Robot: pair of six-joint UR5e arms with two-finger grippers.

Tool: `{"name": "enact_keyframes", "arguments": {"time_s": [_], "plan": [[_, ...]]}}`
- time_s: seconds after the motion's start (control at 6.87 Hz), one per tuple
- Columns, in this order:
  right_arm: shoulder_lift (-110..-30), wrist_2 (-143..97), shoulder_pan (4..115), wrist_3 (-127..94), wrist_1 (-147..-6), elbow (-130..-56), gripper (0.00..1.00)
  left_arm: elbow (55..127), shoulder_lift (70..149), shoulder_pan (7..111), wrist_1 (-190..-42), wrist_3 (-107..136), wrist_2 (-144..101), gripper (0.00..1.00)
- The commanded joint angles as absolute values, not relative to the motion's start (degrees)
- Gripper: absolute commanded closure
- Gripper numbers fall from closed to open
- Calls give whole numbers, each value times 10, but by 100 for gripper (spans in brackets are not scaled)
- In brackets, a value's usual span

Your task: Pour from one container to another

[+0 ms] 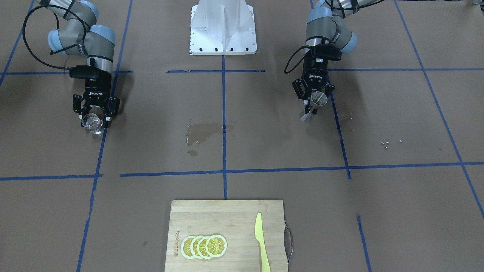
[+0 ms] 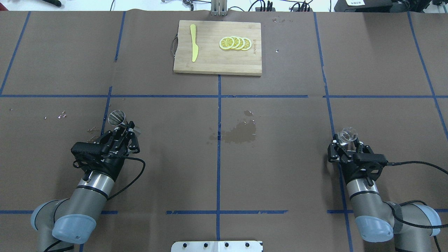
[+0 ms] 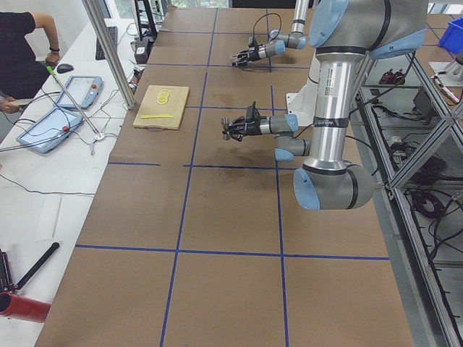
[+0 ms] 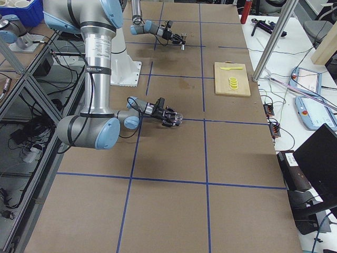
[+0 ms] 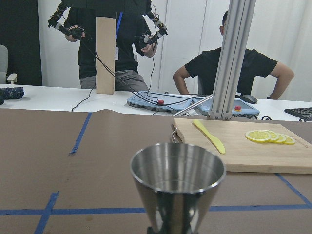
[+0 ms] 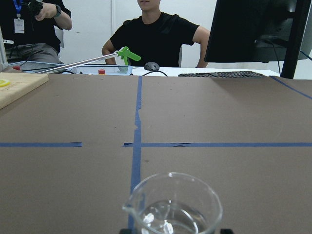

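The metal jigger stands upright with my left gripper shut on its narrow waist, on the table's left side in the overhead view. Its open top cone fills the bottom of the left wrist view. On the opposite side, my right gripper is closing around the clear glass cup. That cup is upright with a little clear liquid in it. The two containers are far apart.
A wet stain darkens the paper at the table's middle. A wooden cutting board at the far edge carries lemon slices and a yellow knife. People and tablets are beyond that edge. The white robot base is between the arms.
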State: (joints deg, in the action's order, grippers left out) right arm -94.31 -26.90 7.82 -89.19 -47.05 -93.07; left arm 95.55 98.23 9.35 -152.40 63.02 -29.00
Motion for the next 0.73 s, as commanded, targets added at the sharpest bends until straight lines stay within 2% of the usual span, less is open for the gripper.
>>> {"name": "enact_keyframes", "arguments": {"time_s": [0.0,0.15,0.29,0.58], "plan": [[-942,-269,82,-874,-462,-932,70,955,983,94,-1524,630,-290,100],[-942,-270,82,-840,-423,-930,79,955,983,94,-1524,630,-290,100],[-938,-270,87,-820,-408,-931,82,955,983,94,-1524,630,-290,100],[-930,-283,101,-774,-406,-962,82,956,983,91,-1523,628,-291,100]]}}
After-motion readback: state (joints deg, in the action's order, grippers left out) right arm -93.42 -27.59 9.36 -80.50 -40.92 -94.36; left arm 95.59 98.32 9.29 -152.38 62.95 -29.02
